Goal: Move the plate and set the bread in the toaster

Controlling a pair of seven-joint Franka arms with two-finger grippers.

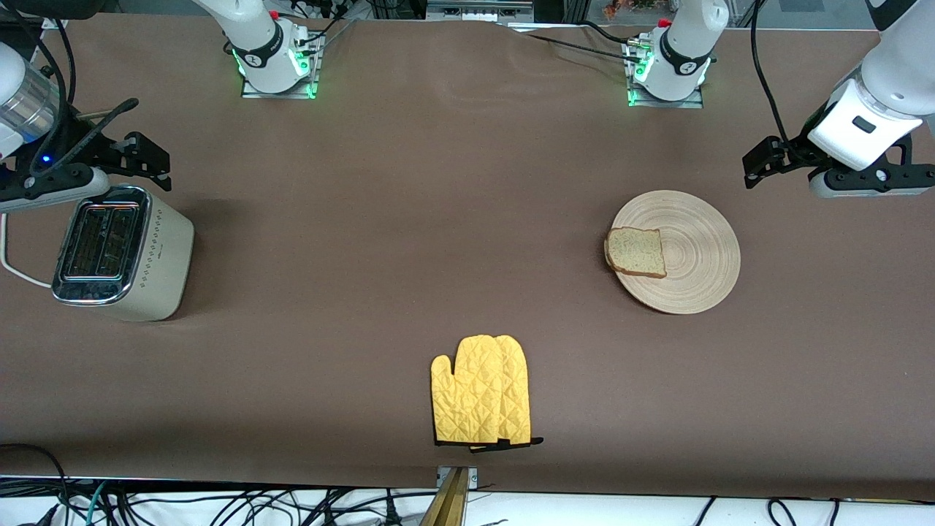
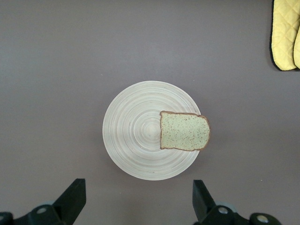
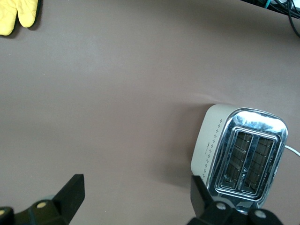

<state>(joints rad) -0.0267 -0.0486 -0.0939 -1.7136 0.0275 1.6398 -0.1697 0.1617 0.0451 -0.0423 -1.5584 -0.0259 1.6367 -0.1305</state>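
My left end effector hung released above the surface, at the left arm's end, its fingers spread wide with nothing between them. In my left wrist view the plate lay flat on the surface, and the bread rested on it with one crust edge just overhanging the rim. That overhanging side faced the right arm's end of the surface. My right end effector hovered at the right arm's end, likewise released and empty, its fingers wide apart. The toaster stood upright near that edge, both slots empty, its white cord trailing off toward the edge. A yellow oven mitt lay near the middle of the edge closest to the front camera, well apart from plate and toaster.
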